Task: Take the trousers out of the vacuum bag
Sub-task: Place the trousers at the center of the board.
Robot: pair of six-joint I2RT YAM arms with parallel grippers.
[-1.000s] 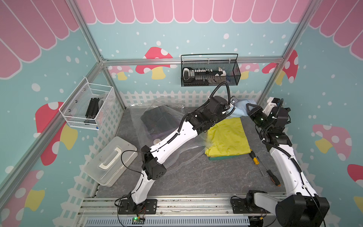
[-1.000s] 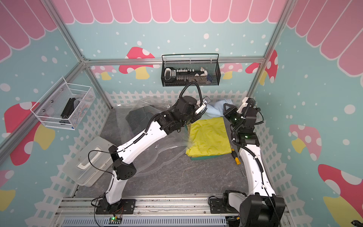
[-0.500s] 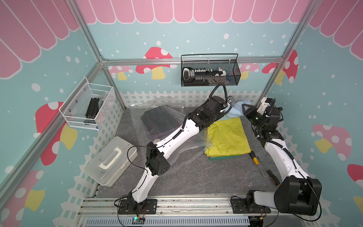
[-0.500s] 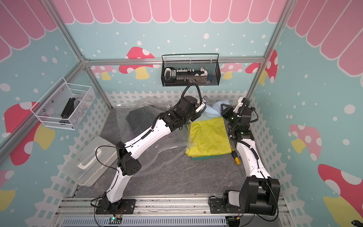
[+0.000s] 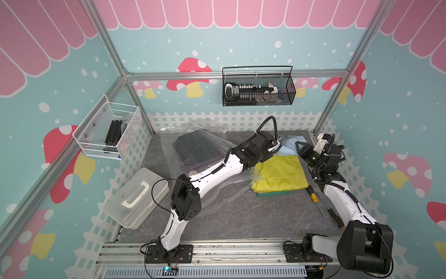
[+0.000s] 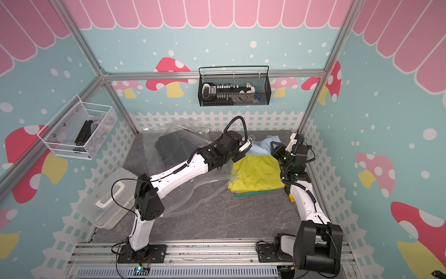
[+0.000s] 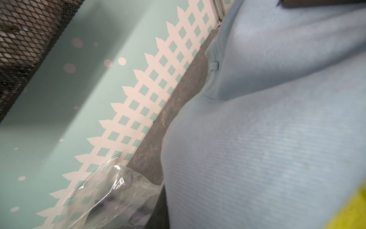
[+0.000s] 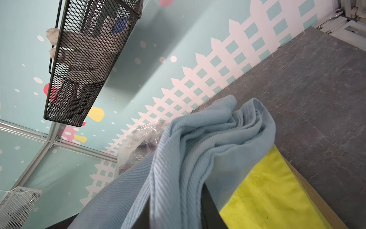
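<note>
One change: right jaws, clamped on light blue trousers (image 8: 208, 138), moved down together with left jaws (state unclear).

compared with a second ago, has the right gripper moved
Yes. In a top view the right gripper has moved down, away from the back corner post, with the light blue trousers.

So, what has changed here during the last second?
The left gripper and right gripper, both holding the light blue trousers, lowered them, over the far edge of the yellow trousers. Nothing was grasped or released. The vacuum bag and plastic box stayed put.
</note>
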